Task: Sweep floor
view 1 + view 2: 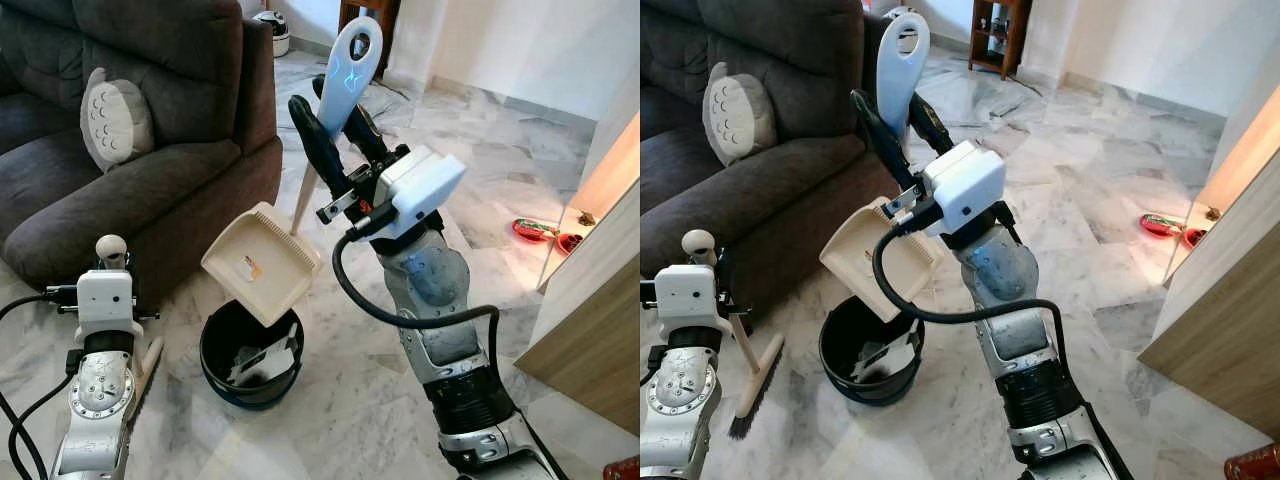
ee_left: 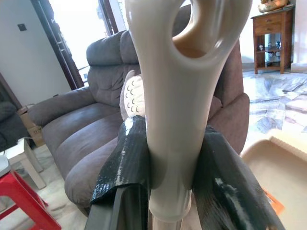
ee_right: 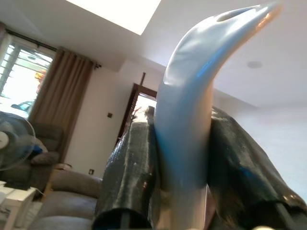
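Dustpan (image 1: 262, 260), handle clamped in right jaws, tilts over black bin (image 1: 250, 355) holding white scraps; left jaws grip broom (image 1: 752, 375).

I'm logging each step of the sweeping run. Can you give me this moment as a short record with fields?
stage: emptying sweepings
right pincer: shut on dustpan handle
dustpan: tilted over the bin
bin: black, on the floor by the sofa, scraps of litter inside
left pincer: shut on broom handle
broom: bristles down on the floor
sofa: dark grey, with a cushion
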You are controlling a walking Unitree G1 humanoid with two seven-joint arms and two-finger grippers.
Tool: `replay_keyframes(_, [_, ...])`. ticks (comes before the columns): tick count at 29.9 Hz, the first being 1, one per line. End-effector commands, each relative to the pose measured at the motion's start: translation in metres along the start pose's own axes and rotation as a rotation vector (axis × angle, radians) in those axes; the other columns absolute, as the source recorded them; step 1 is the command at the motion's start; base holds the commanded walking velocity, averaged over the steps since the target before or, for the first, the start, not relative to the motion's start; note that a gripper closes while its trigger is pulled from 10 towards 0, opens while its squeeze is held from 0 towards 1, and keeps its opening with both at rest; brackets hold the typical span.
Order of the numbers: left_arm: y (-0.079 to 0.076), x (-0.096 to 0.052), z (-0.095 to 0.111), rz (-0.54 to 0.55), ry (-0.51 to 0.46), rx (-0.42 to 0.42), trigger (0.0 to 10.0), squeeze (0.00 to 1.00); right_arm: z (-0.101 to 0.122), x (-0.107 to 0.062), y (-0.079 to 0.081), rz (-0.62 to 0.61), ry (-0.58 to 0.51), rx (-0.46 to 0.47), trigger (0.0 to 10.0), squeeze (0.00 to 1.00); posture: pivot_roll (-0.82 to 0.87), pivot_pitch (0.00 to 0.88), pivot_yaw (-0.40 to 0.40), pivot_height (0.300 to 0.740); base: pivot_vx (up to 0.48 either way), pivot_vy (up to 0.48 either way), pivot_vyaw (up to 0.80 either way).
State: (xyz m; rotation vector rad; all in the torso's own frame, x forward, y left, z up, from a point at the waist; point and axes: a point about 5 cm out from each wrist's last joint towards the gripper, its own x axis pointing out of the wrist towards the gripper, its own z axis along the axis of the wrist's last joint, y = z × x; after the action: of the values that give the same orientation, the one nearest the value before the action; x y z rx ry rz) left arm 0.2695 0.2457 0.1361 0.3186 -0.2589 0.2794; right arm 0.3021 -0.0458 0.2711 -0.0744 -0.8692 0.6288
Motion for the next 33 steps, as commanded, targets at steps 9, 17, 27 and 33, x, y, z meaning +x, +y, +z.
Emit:
replay_keyframes(9, [-0.001, 0.005, 0.015, -0.004, -0.08, 0.003, 10.0, 0.0, -0.022, -0.015, -0.064, -0.442, 0.138, 0.01, 10.0, 0.0, 0.22, 0.065, -0.018, 0.74, 0.0, 0.0, 0.0])
replay_keyframes(17, [-0.005, 0.005, 0.017, -0.023, -0.09, 0.004, 10.0, 0.0, -0.033, -0.049, -0.103, -0.708, 0.205, -0.114, 10.0, 0.0, 0.22, 0.066, -0.018, 0.74, 0.0, 0.0, 0.0])
replay_keyframes(27, [-0.006, 0.005, 0.018, -0.031, -0.096, 0.004, 10.0, 0.0, -0.022, -0.069, -0.131, -0.934, 0.152, -0.124, 10.0, 0.0, 0.21, 0.061, -0.013, 0.74, 0.0, 0.0, 0.0])
replay_keyframes(33, [-0.008, 0.006, 0.018, -0.038, -0.101, 0.002, 10.0, 0.0, -0.019, -0.073, -0.134, -0.91, 0.189, -0.321, 10.0, 0.0, 0.22, 0.06, -0.013, 0.74, 0.0, 0.0, 0.0])
